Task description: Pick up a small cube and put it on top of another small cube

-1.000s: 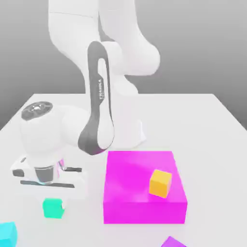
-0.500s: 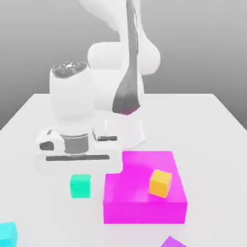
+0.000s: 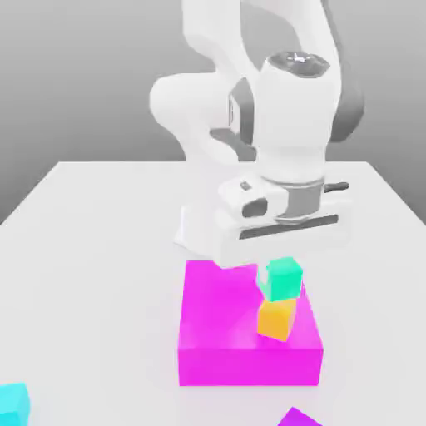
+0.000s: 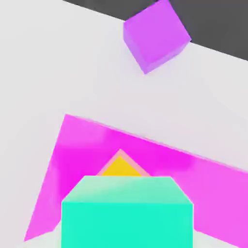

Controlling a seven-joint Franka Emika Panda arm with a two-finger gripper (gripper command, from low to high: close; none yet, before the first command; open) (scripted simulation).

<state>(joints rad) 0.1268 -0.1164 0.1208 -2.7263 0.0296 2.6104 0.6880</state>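
1. One teal-green cube is nearest me, right at my gripper, below the hand body. In the hand view its flat face and one sloping face show large.
2. Grip state: cannot tell whether I have the teal-green cube clamped or released. It sits at the working end of my gripper either way.
3. Next out, the orange-yellow cube. Teal-green is above it, slightly toward the exterior view's right. Their outlines meet in the exterior view; cannot confirm contact. In the hand view a yellow corner with a paler rim pokes out past the teal-green edge, so the two are turned relative to each other.
4. Under that, the magenta block, wide and flat. Orange-yellow rests on its top, toward the exterior view's right. Block lies flat on the white table.
5. Farther off, the purple cube, on the table, apart from the block. In the exterior view it is cut by the lower border; in the hand view it sits near the table's edge, dark area beyond.
6. Well apart, the cyan-blue cube, on the table at the exterior view's lower left corner, partly out of frame.
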